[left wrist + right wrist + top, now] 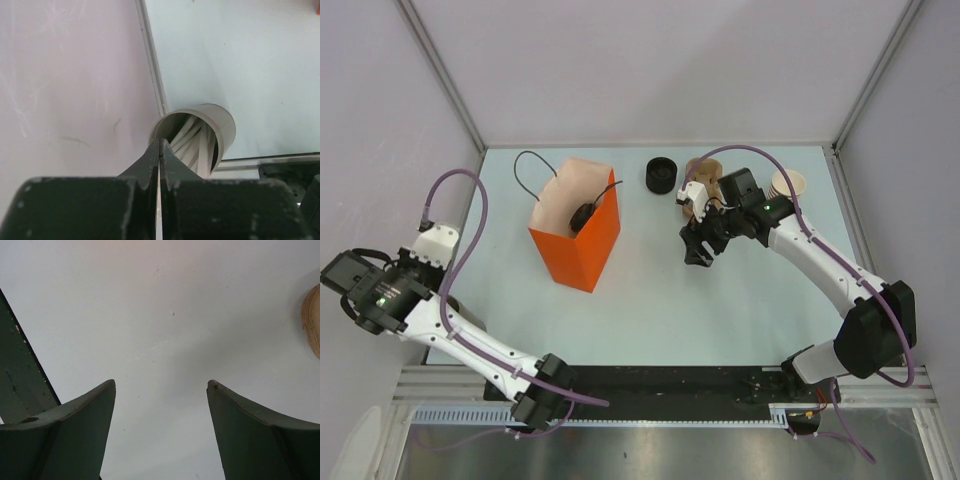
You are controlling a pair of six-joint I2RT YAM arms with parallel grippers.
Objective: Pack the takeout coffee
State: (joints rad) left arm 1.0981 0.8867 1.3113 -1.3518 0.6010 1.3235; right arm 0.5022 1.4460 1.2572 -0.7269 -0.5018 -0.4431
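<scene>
Right gripper [161, 383] gaped open, empty; left gripper [159, 151] sat pinched shut on nothing. Black-lidded kraft paper coffee cup [583, 214] looked already down inside the orange paper bag [582, 257], but I reckoned packing's not done, with the left gripper at the tube of white sticks.

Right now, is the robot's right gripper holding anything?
No, the right gripper stands wide open, with only bare table showing between its jaws.

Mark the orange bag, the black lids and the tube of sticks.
orange paper bag [585, 255], top view, on its orange side wall
round black plastic lids [661, 175], top view, on the top
grey-tan tube of white sticks [225, 132], left wrist view, on its outer wall
</scene>
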